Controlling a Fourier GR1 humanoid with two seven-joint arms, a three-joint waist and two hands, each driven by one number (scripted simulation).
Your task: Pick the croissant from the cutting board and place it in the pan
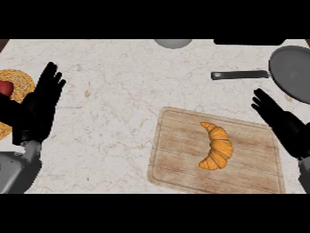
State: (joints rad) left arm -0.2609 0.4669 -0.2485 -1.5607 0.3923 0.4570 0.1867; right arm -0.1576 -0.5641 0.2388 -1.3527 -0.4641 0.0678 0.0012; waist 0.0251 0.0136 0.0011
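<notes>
On the pale wooden cutting board, you see the golden-brown curved croissant lying near centre, long axis running away from you, far tip angled left. You have bare marble counter between board and dark grey round pan, whose black handle points left. Right hand hovers at the board's right edge, fingers straight, spread, holding nothing. Left hand rests open beside a woven yellow mat bearing a red object.
</notes>
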